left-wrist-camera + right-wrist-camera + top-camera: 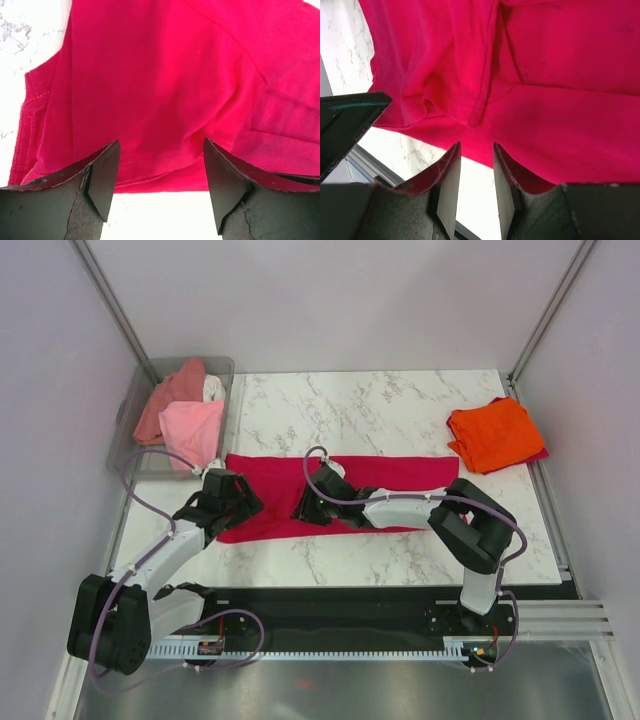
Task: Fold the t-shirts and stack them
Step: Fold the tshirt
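A clear grey plastic bin (123, 436) is seen well beyond and to the left of the left gripper's (240, 502) fingers. Three t-shirts are heaped in it: a salmon one (170, 398), a light pink one (192, 430) draped over its near rim, and a white one (213, 388) mostly hidden behind them. The crimson t-shirt (400, 475) is spread flat in a long band across the white marble-patterned table (400, 405), under and beyond both sets of fingers. In the left wrist view the left gripper (161, 170) is held wide apart, with the shirt's near hem (150, 175) lying between the fingers (102, 175), and nothing is grasped. In the right wrist view the right gripper (476, 165) is parted only narrowly, with bare table visible through the gap. The cloth's edge (545, 165) lies at the fingertips (451, 175), seemingly ungripped, though contact cannot be judged. A folded orange t-shirt (493, 433) rests far to the right of the right gripper (305, 508), at the table's edge. The table is enclosed by pale walls and metal frame posts (112, 302).
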Tool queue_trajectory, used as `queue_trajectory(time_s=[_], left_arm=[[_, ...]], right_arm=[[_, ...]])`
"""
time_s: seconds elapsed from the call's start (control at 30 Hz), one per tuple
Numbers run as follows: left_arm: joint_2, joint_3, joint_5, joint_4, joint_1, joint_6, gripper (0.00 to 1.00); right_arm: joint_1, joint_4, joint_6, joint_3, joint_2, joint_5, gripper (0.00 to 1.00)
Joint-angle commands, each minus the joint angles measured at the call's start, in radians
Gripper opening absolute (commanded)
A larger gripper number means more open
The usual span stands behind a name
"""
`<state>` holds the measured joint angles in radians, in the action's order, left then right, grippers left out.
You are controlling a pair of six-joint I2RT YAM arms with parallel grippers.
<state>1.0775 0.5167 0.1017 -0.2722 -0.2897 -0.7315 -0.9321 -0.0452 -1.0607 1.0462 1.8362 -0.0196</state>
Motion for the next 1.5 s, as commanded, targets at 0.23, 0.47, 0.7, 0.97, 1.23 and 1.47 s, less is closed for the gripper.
queue_trajectory(time_s=[0.23,0.47,0.7,0.97,1.23,1.47], left_arm=[[0.032,-0.049,-0.043,0.093,0.064,-0.091,0.68],[0.099,-0.081,-0.120,0.110,0.119,-0.114,0.58],[0.145,-0.081,-0.109,0.114,0.129,-0.111,0.55],[0.119,-0.076,-0.074,0.102,0.130,-0.088,0.53],[0.110,-0.075,-0.045,0.088,0.130,-0.085,0.53],[0.082,-0.081,-0.039,0.087,0.130,-0.082,0.53]], right_arm=[[-0.004,-0.056,-0.065,0.097,0.104,0.001,0.38],[-0.004,-0.065,-0.078,0.138,0.153,-0.008,0.37],[-0.004,-0.044,-0.070,0.143,0.144,-0.022,0.10],[0.059,0.157,0.082,0.149,0.055,0.056,0.06],[0.096,0.237,0.159,0.069,-0.043,0.083,0.36],[0.139,0.235,0.237,0.015,-0.144,0.078,0.35]])
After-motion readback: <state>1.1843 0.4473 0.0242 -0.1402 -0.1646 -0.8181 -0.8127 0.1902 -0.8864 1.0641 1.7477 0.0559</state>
